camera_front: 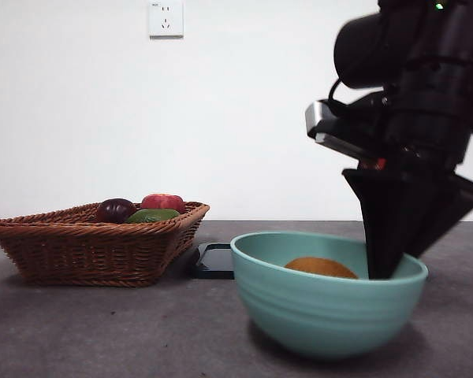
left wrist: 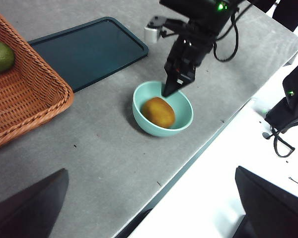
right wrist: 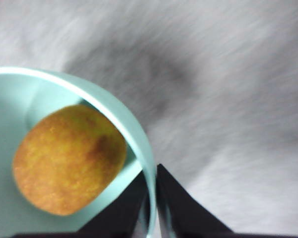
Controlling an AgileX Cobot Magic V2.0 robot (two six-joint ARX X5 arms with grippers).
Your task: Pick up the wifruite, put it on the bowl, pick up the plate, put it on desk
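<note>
The brown-orange wifruite (camera_front: pixel 321 268) lies inside the mint-green bowl (camera_front: pixel 323 315) on the desk (camera_front: pixel 102 331). It also shows in the left wrist view (left wrist: pixel 158 112) and the right wrist view (right wrist: pixel 69 158). My right gripper (right wrist: pixel 151 198) reaches down from above (camera_front: pixel 382 264) and is shut on the bowl's rim (right wrist: pixel 136 131), one jaw inside and one outside, beside the fruit and not touching it. My left gripper (left wrist: pixel 150 171) is open and empty, high above the desk, looking down on the bowl (left wrist: pixel 161 133) and the right arm (left wrist: pixel 181 74).
A dark flat rectangular plate (left wrist: pixel 89 49) lies on the desk behind the bowl, low in the front view (camera_front: pixel 215 260). A brown wicker basket (camera_front: pixel 87 244) at the left holds a green fruit (left wrist: pixel 0 57), a dark purple fruit (camera_front: pixel 115 210) and a red one (camera_front: pixel 164 202). The desk's edge (left wrist: pixel 203 148) runs close to the bowl.
</note>
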